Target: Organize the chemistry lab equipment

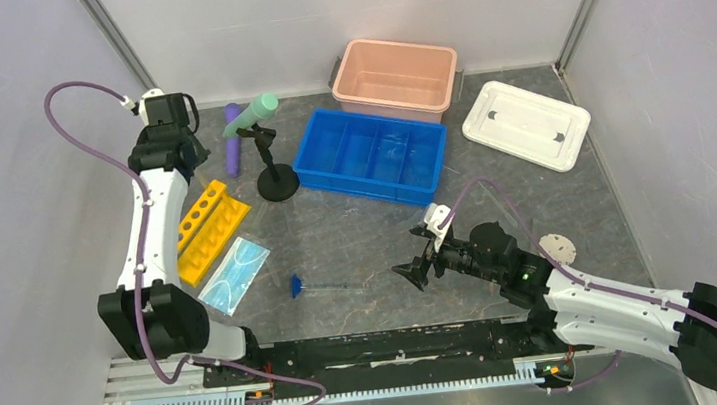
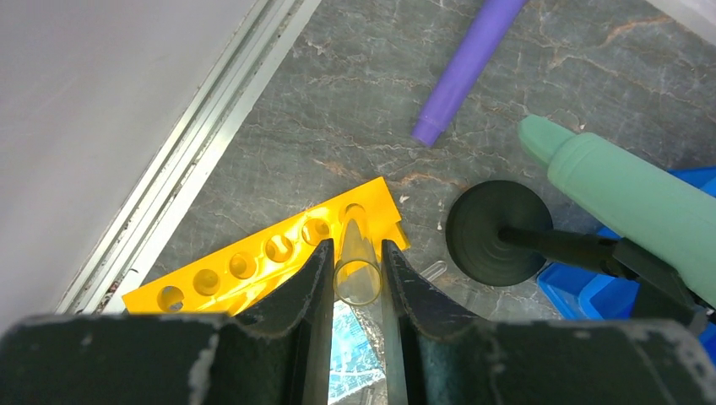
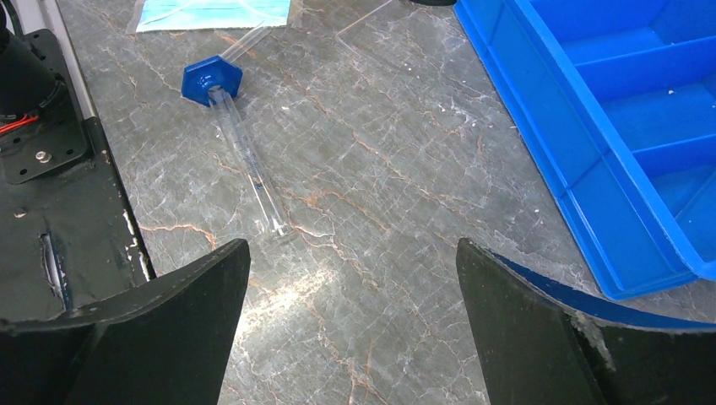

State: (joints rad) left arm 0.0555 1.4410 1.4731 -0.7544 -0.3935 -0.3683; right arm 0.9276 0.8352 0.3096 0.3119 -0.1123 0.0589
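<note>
In the left wrist view the dark fingers [image 2: 314, 291] of the left gripper [image 2: 356, 246] fill the bottom of the frame, pressed in on a clear tube [image 2: 355, 268] that stands between them with its open mouth toward the camera. Just behind the tube lies the yellow rack [image 2: 253, 266], its row of holes running toward the lower left; the tube's far end sits over the rack's right-hand end. A strip of the light-blue mask [image 2: 355, 337] shows low between the fingers. To the right stands the black clamp stand [image 2: 498, 232], its round base on the table and its clamp holding the mint-green tube [image 2: 633, 190] at a tilt. The purple tube [image 2: 464, 67] lies flat in the upper middle, apart from the stand.

In the right wrist view the right gripper [image 3: 350, 245] is spread wide and holds nothing. Up and left of it, well apart, a clear cylinder [image 3: 249, 160] lies on its side on the table, its blue hexagonal foot [image 3: 211, 80] pointing to the upper left, near the mask at the top edge. The blue divided tray [image 3: 591, 110] fills the right side.

From above, the right gripper sits low at centre-right with the cylinder to its left. The pink bin [image 1: 397, 78] and the white lid [image 1: 525, 125] rest at the upper right.
</note>
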